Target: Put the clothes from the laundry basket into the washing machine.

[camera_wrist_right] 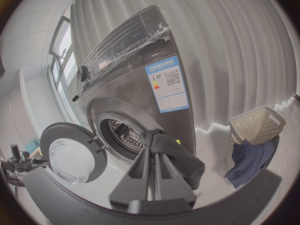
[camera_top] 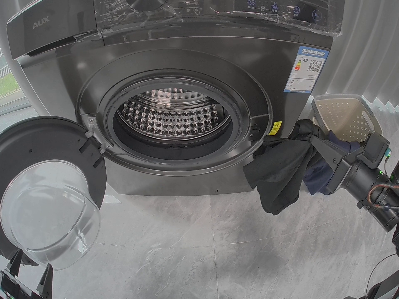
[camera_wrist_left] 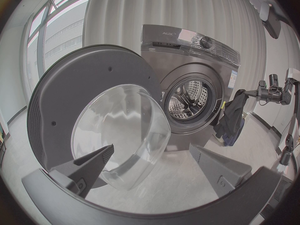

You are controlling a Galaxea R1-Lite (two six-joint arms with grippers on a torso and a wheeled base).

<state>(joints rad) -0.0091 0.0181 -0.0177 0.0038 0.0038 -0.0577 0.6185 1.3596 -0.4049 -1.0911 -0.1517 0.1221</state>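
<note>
Glossy pale-grey stone floor tiles [camera_top: 208, 246] and a ribbed white curtain wall [camera_top: 365, 42] frame a dark grey, metallic-finish front-loading washing machine [camera_top: 187, 55], its control panel wrapped in crinkled clear film. Its round door [camera_top: 50, 146] stands swung wide to the robot's left, a domed clear glass bowl bulging from a matte grey ring. Inside the port, the stamped, perforated steel drum [camera_top: 174, 113] looks bare.

The right gripper [camera_wrist_right: 152, 153] has its two wedge-shaped fingers pinched tight on a bunched fold of a black, soft knit garment [camera_top: 282, 171], which hangs limp beside the machine's front right corner, between the port and the beige perforated plastic laundry basket [camera_top: 347, 117]. A navy blue garment [camera_wrist_right: 247, 160] drapes over the basket's rim.

The left gripper [camera_wrist_left: 150, 153] sits low by the door glass, fingers spread wide, holding nothing.

The step in hand appears to be carrying the first garment to the drum. Next, the right arm would need to swing towards the port, push the dangling cloth past the rubber lip, and only then release, since the loose tail could snag or slump outside the opening.
</note>
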